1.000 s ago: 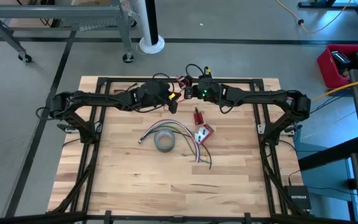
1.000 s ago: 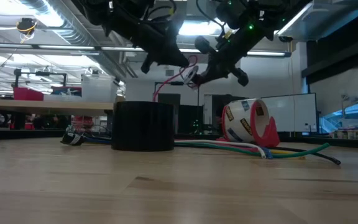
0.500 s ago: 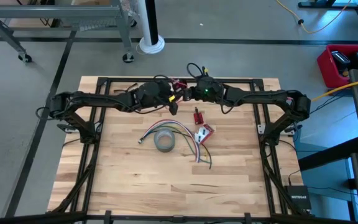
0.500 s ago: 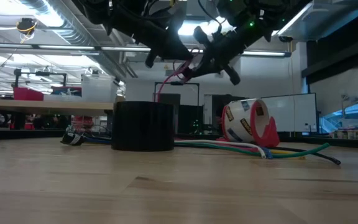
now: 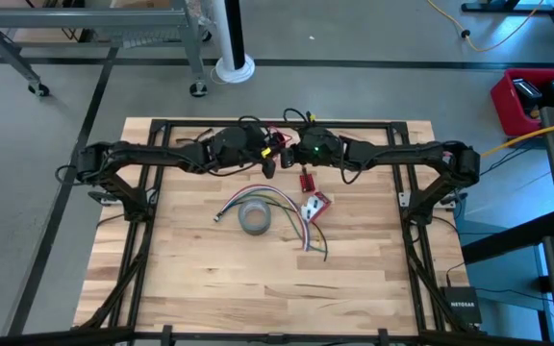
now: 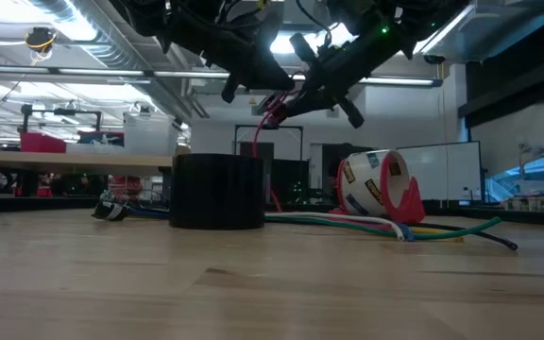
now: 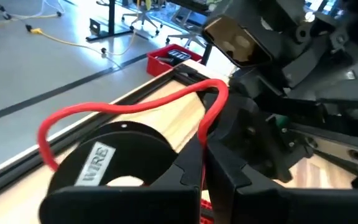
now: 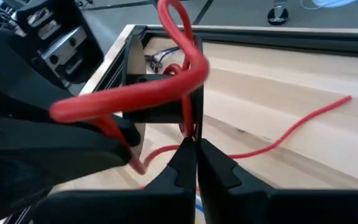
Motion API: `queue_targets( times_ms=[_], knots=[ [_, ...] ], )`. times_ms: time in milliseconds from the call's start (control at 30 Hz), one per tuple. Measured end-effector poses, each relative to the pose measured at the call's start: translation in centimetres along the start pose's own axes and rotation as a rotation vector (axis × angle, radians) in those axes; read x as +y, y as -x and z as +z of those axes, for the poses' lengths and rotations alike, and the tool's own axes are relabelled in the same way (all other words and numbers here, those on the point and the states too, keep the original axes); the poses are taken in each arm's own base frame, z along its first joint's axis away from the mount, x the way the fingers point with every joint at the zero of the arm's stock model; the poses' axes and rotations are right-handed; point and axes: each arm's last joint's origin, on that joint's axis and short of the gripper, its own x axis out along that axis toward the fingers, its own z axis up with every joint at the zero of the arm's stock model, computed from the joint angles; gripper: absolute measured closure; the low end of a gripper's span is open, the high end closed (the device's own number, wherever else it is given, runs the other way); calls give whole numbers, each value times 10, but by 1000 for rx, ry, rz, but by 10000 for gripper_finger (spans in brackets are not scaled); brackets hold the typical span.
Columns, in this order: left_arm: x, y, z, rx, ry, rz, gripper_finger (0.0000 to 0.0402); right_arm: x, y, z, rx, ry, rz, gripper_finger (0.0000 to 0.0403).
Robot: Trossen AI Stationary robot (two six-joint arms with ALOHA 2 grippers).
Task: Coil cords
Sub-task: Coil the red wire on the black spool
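A thin red wire [image 8: 135, 93] hangs in the air over the table's far middle, between my two grippers. My left gripper [image 5: 269, 161] and my right gripper [image 5: 289, 152] stand tip to tip, both shut on the wire. A small black round spool [image 7: 104, 168] labelled WIRE sits right beside my left gripper [image 7: 202, 186]; what carries it is hidden. From the spool the wire arcs over and down into the left fingers. Past my right gripper [image 8: 196, 162] a loose length [image 8: 303, 124] trails over the table. My left gripper has the red wire [image 7: 202, 146] running down into the slit between its two shut fingers. The fingers come nearly level from the table's left. The wire is clear of the table here and bows out in a slack arc [image 7: 123, 106] to the spool. My right gripper pinches the red wire [image 8: 190, 134] between its two fingertips. The fingers slant down from the table's right. Above them the wire stands in a slack loop [image 8: 179, 25] and bends across toward the left gripper. Its loose end [image 8: 337, 101] lies on the table.
A grey tape roll [image 5: 255, 218] lies mid-table on a fan of coloured cables [image 5: 301, 231]. A red-and-white tape dispenser [image 5: 315, 204] and a small red part [image 5: 306, 181] lie to its right. The table's near half is bare wood [image 5: 258, 288].
My right gripper has moved toward the table's left, closing on the left gripper, and has turned at the wrist. The wire between the two has bunched into a tighter slack loop, and a length now hangs down toward the table. Both grippers stay shut.
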Motion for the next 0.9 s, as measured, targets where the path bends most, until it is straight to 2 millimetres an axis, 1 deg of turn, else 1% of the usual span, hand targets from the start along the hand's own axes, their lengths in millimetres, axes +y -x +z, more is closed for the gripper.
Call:
queue_targets(
  times_ms=[167,300,400,533,667,800,900],
  knots=[
    [-14,3,-5,17,-12,-44,401,1,0,3,-53,-3,-14,398],
    [-22,5,-15,100,-19,-49,401,1,0,6,-82,-7,-11,398],
    [-23,7,-25,182,-24,-15,401,-1,0,9,-83,-13,-6,398],
    [-23,10,-33,239,-44,64,401,-4,-1,12,-79,-18,-4,398],
    [-23,10,-32,222,-67,75,401,-3,-1,11,-67,-17,8,398],
    [-21,7,-22,130,-62,63,401,-3,0,10,-56,-17,18,398],
    [-19,5,-17,85,-78,56,401,0,0,10,-18,-17,75,398]
  ],
)
